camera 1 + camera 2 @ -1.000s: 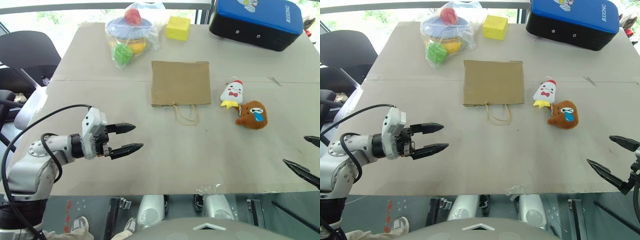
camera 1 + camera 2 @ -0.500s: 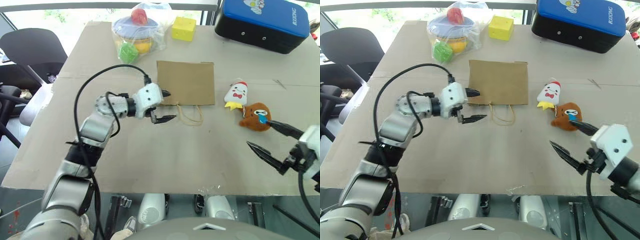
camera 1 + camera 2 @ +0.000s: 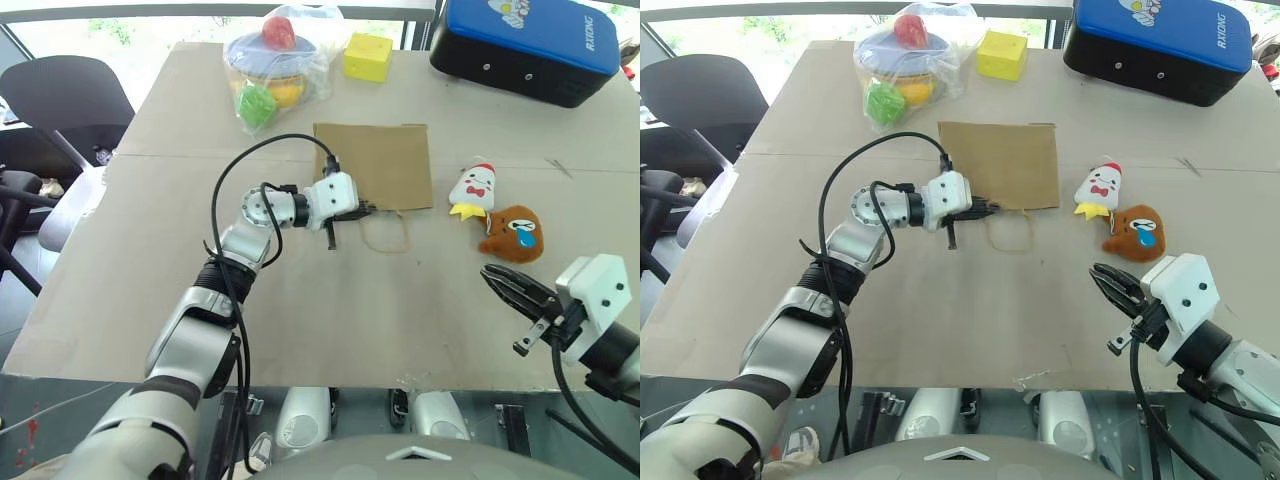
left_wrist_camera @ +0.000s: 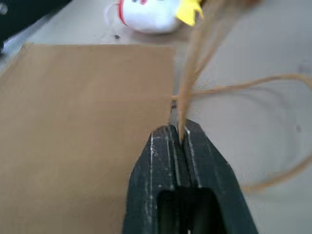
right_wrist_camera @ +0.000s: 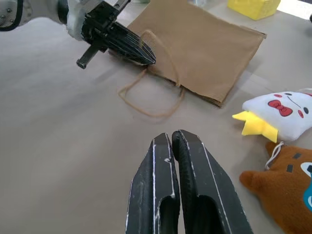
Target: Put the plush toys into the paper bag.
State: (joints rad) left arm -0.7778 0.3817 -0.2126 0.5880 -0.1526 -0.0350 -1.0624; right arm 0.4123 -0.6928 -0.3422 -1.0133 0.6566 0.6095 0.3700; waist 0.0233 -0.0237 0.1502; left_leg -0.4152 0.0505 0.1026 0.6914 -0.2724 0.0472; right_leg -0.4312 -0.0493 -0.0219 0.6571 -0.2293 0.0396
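Note:
The brown paper bag (image 3: 372, 165) lies flat at mid table, its tan cord handles (image 3: 386, 236) toward me. My left gripper (image 3: 367, 209) sits at the bag's near edge, shut on one handle cord; the left wrist view shows the cord (image 4: 187, 92) pinched between the fingertips. Right of the bag lie the two plush toys, touching: a white one (image 3: 470, 188) with a red bow and a brown crying one (image 3: 514, 234). Low on the right, my right gripper (image 3: 492, 277) is shut with nothing in it. It is a short way in front of the brown toy (image 5: 287, 195).
At the table's far side are a clear plastic bag of toys (image 3: 268, 65), a yellow cube (image 3: 366, 57) and a blue and black case (image 3: 525, 45). A dark chair (image 3: 60, 100) stands off the left edge. The table's near edge runs just under my right gripper.
My left gripper has swung in from the left to the bag's near edge and shut on a handle cord. The right gripper has come in toward the toys and shut.

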